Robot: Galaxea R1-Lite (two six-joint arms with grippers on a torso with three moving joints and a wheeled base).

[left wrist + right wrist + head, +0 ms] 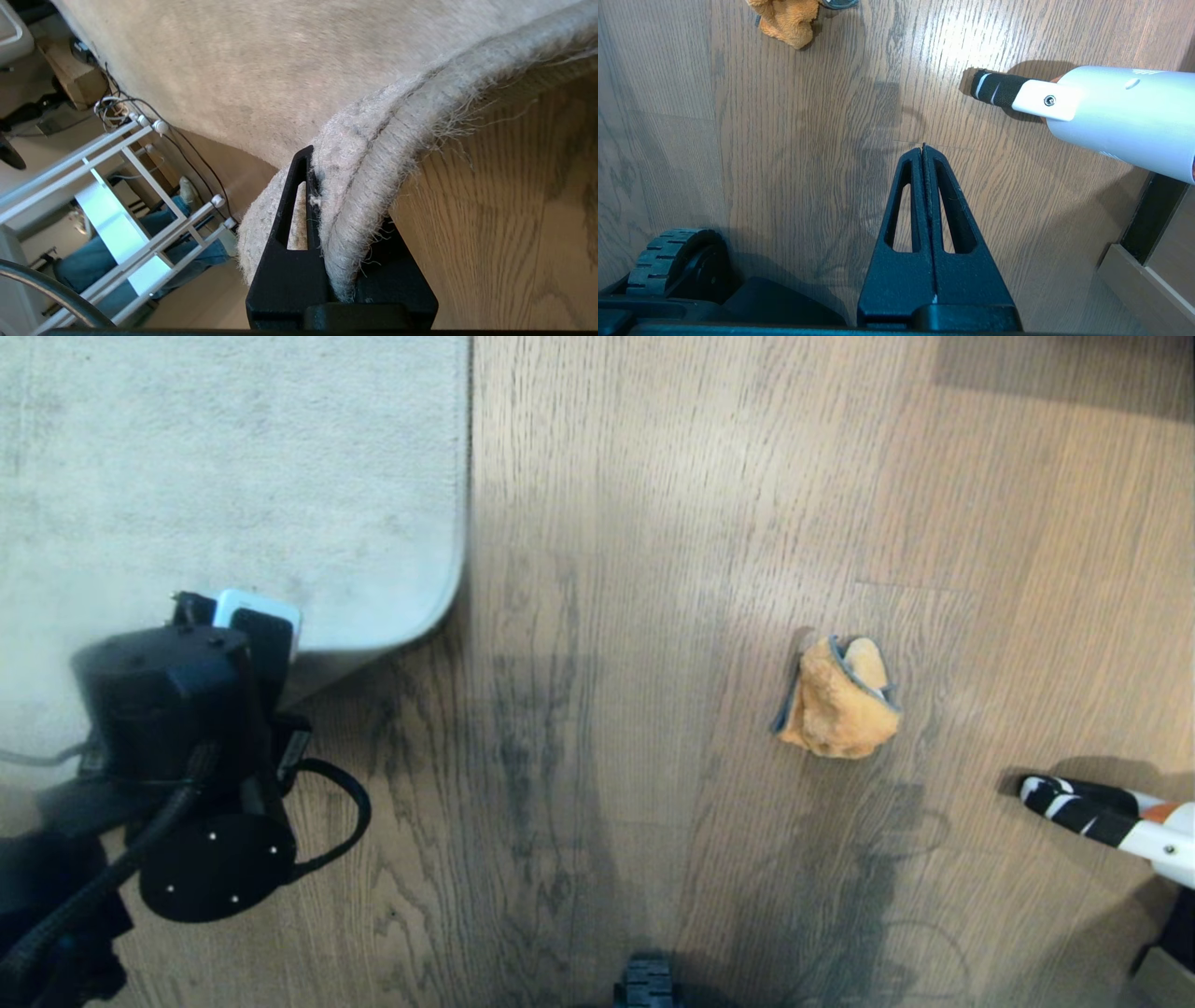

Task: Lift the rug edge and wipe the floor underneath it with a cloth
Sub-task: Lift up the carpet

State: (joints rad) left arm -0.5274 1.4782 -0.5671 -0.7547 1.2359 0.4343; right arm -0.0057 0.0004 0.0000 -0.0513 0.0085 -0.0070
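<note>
Rug edge, the fringed rim of a large pale grey-beige short-pile rug, is pinched between the black fingers of the left gripper near the rounded corner, on the robot's left side. In the left wrist view the rim curls up off the grey-brown wood-grain plank floor, loose fibres hanging over the boards. The step in hand looks like the lift itself. To do it well, the left arm should probably raise the rim evenly and hold it high enough to bare a broad strip of boards, without tugging so hard that the pile slips out of the clamp. The small fluffy orange-yellow microfibre cloth with grey trim lies bunched on the floor well to the right of the rug, untouched. The right gripper hangs over bare floor with its fingers pressed together on nothing; it would need to spread them, fetch the cloth, and carry it across under the raised rim. A white tube with a black striped tip lies near that gripper and is best avoided.
</note>
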